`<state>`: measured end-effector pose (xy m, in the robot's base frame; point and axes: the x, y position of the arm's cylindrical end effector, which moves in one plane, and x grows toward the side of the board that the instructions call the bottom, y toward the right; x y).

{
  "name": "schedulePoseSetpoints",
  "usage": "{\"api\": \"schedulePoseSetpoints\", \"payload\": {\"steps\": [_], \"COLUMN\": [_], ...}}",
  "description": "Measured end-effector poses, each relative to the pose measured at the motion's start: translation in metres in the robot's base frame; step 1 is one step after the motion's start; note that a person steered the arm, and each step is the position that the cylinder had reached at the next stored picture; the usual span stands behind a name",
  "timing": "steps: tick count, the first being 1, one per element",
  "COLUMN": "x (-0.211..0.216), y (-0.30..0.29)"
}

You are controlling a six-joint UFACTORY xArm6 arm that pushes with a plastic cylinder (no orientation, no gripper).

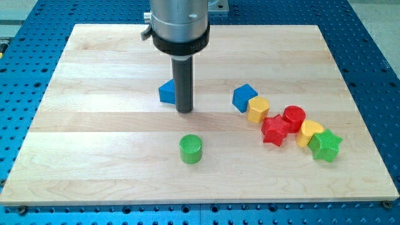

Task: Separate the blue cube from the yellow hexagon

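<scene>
While the wooden counter (94, 156) spans the blue perforated bench (375, 37), my tip (184, 110) stands down on it, holding nothing. Off to its right lies the blue cube (244, 97), touching the yellow hexagon (257, 109), open board above them. A second blue block (166, 92) sits just left of my tip.
</scene>
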<state>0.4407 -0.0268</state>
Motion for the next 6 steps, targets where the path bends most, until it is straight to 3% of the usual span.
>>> {"api": "schedulePoseSetpoints", "payload": {"steps": [2,3,4,6], "x": [-0.063,-0.022,0.026,-0.010], "y": [0.119,0.200,0.180,0.087]}}
